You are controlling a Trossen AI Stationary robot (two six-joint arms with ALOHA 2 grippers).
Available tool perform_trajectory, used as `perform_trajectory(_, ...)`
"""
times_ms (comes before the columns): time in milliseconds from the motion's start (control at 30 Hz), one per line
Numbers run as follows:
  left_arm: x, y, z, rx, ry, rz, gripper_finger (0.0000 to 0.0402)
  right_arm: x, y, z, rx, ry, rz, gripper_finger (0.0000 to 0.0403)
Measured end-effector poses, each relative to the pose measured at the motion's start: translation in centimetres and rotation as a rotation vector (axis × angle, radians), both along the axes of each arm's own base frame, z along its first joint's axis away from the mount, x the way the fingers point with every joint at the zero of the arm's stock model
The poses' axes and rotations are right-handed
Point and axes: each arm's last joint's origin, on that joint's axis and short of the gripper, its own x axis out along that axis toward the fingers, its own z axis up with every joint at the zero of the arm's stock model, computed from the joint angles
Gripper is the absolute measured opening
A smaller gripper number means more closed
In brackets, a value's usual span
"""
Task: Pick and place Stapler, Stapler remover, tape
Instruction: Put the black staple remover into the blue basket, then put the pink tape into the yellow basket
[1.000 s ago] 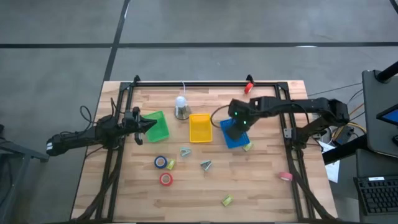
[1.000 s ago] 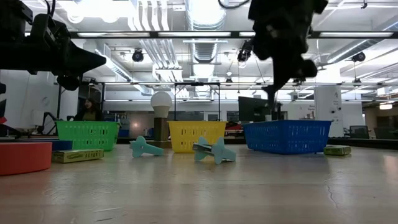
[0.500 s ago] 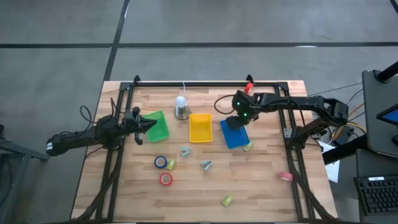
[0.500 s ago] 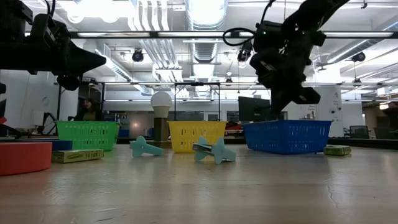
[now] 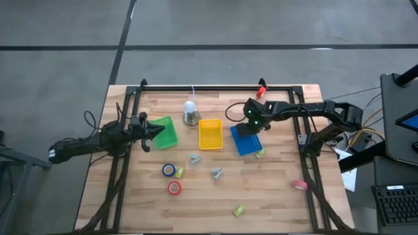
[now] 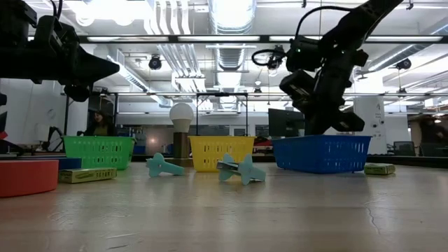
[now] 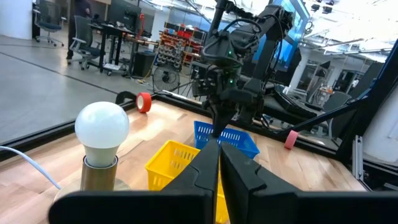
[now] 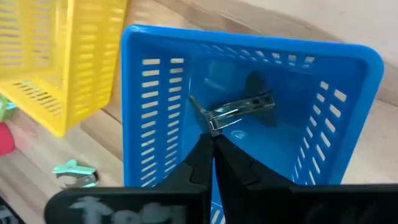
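**Right gripper over the blue basket, left arm waiting by the green one**

At the left side of the table (image 5: 274, 202), the left gripper (image 5: 159, 132) hangs over the green basket (image 5: 167, 131), its fingers (image 7: 239, 177) pressed together and empty. Beyond its tips stand a light bulb (image 7: 101, 134) on its base, then the yellow basket (image 5: 210, 134). In front of these baskets, on open wood, lie a blue tape roll (image 5: 169, 170), a red tape roll (image 5: 174, 188) and two pale teal staple removers (image 5: 194, 158) (image 5: 216, 173), each apart from the others.

Further right, the right gripper (image 5: 247, 128) hovers above the blue basket (image 5: 245, 140), its fingers (image 8: 198, 163) clenched on a metal staple remover. The staple remover (image 8: 233, 111) hangs from the tips in the basket, clear of the walls. A small green box (image 5: 260, 153) sits just outside the basket's near right corner. Another red tape roll (image 5: 300, 185) rests near the table's right edge.
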Motion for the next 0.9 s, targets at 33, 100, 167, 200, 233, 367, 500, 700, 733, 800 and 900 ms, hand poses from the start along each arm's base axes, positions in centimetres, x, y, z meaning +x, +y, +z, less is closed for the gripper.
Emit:
perform_trajectory(33, 0.0, 0.0, 0.0, 0.000, 0.000, 0.000, 0.0019, 0.0, 0.0, 0.1, -0.002, -0.002, 0.001, 0.0008)
perform_trajectory(100, 0.0, 0.0, 0.0, 0.000, 0.000, 0.000, 0.0019, 0.2, -0.1, 0.2, -0.007, -0.013, 0.001, 0.0009)
perform_trajectory(167, 0.0, 0.0, 0.0, 0.000, 0.000, 0.000, 0.0019, 0.2, -0.1, 0.4, -0.009, -0.018, 0.001, 0.0011)
perform_trajectory(200, 0.0, 0.0, 0.0, 0.000, 0.000, 0.000, 0.0019, 0.3, -0.1, 0.4, -0.010, -0.020, 0.001, 0.0014)
perform_trajectory(233, 0.0, 0.0, 0.0, 0.000, 0.000, 0.000, 0.0019, 0.3, -0.1, 0.5, -0.010, -0.021, 0.001, 0.0019)
perform_trajectory(367, 0.0, 0.0, 0.0, 0.000, 0.000, 0.000, 0.0019, 0.2, -0.1, 0.4, -0.008, -0.016, 0.001, 0.0053)
perform_trajectory(500, 0.0, 0.0, 0.0, 0.000, 0.000, 0.000, 0.0019, 0.2, -0.1, 0.5, -0.009, -0.014, 0.006, 0.0097)
perform_trajectory(700, 0.0, 0.0, 0.0, 0.000, 0.000, 0.000, 0.0019, 0.1, 0.4, 2.4, 0.027, -0.109, 0.075, 0.0145)
perform_trajectory(733, 0.0, 0.0, 0.0, 0.000, 0.000, 0.000, 0.0019, -0.1, 0.6, 2.8, 0.028, -0.123, 0.084, 0.0151)
perform_trajectory(800, 0.0, 0.0, 0.0, 0.000, 0.000, 0.000, 0.0019, -0.7, 1.3, 3.9, 0.020, -0.149, 0.116, 0.0160)
perform_trajectory(900, 0.0, 0.0, 0.0, 0.000, 0.000, 0.000, 0.0019, -2.1, 2.8, 5.6, 0.019, -0.157, 0.161, 0.0169)
